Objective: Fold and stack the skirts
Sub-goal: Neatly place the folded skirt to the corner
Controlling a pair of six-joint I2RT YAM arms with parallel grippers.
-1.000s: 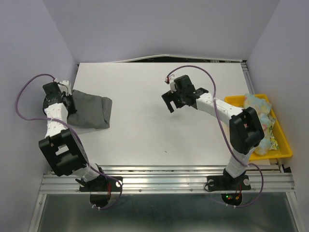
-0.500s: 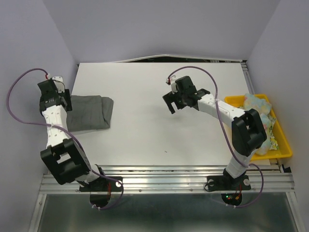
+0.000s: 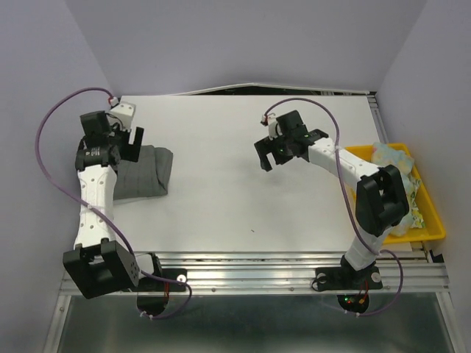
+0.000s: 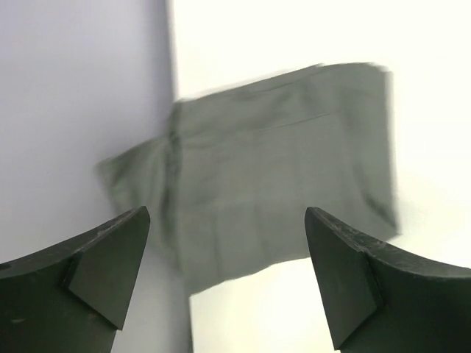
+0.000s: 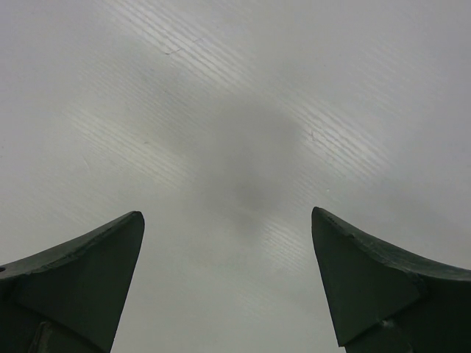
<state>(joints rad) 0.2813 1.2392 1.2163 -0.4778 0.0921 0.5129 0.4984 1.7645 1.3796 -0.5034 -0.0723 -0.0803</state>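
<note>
Lying folded at the far left of the desk (image 3: 235,198), the dark grey skirt (image 3: 149,173) makes a rough rectangle with one end close against the left side wall (image 3: 44,88). The left tool (image 3: 126,141) hangs over the skirt's far left corner, raised clear of the cloth, its two fingers spread wide and gripping nothing. The left wrist view looks down between those fingers: the left tool (image 4: 224,220) frames the grey skirt (image 4: 280,162) beneath it. The cloth lies flat on the pale desk (image 4: 294,37), with faint lines running along it and its left end lapping over the line where desk meets wall (image 4: 73,88); that picture is a little blurred. The right tool (image 3: 266,156) hovers over the bare middle of the desk, well apart from the grey skirt, also opened wide and empty. In the right wrist view the right tool (image 5: 228,217) has only the desk surface (image 5: 235,88) and a soft shadow below it. At the desk's right edge, beside the right arm, a yellow tray (image 3: 434,224) holds a heap of pale flowery skirts (image 3: 394,163), unfolded and bunched, far from both tools.
</note>
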